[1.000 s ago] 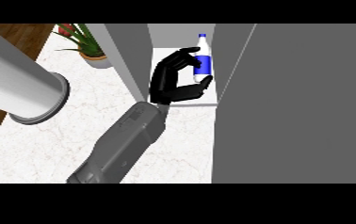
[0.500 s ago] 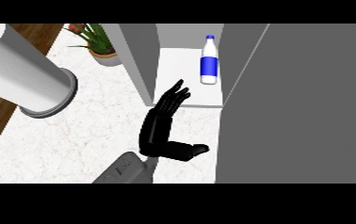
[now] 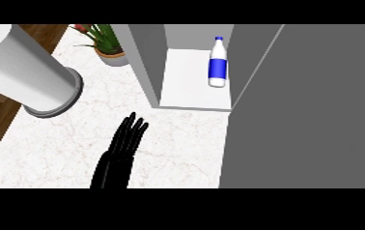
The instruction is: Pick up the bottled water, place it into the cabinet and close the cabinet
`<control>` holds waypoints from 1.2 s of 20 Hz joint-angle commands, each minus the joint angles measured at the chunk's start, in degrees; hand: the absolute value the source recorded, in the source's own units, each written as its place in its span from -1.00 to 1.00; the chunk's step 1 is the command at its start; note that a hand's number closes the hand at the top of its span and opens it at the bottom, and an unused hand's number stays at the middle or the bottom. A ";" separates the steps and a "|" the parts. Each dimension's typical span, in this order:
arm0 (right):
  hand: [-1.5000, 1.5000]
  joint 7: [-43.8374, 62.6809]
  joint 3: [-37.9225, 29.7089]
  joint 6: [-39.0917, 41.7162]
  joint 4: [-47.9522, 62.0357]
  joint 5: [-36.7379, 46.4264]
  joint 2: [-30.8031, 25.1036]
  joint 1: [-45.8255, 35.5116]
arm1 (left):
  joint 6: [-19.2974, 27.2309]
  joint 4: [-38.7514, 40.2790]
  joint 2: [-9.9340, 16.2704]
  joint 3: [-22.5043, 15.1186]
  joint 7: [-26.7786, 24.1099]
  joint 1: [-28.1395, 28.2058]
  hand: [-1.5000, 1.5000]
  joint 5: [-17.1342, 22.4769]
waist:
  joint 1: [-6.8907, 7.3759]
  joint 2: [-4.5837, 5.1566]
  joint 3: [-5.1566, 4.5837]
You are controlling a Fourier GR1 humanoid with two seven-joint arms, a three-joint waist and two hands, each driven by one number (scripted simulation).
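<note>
Now bottled water (image 3: 218, 68) inside cabinet (image 3: 196, 101) — well apart from robot hand (image 3: 122, 151)

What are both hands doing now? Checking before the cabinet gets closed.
Left hand: open, holding nothing.
Right hand: not in view; bottled water stands in the cabinet.

Readable text: none anywhere in view.
Bottled water (image 3: 218, 68) label: plain blue band, no words, beyond the hand (image 3: 123, 147).
</note>
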 commanded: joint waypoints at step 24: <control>1.00 26.08 14.60 2.44 -5.44 3.87 -5.79 -34.65 | -24.71 -11.69 29.84 13.70 -12.55 22.72 -1.00 6.27 | 6.33 2.02 -0.59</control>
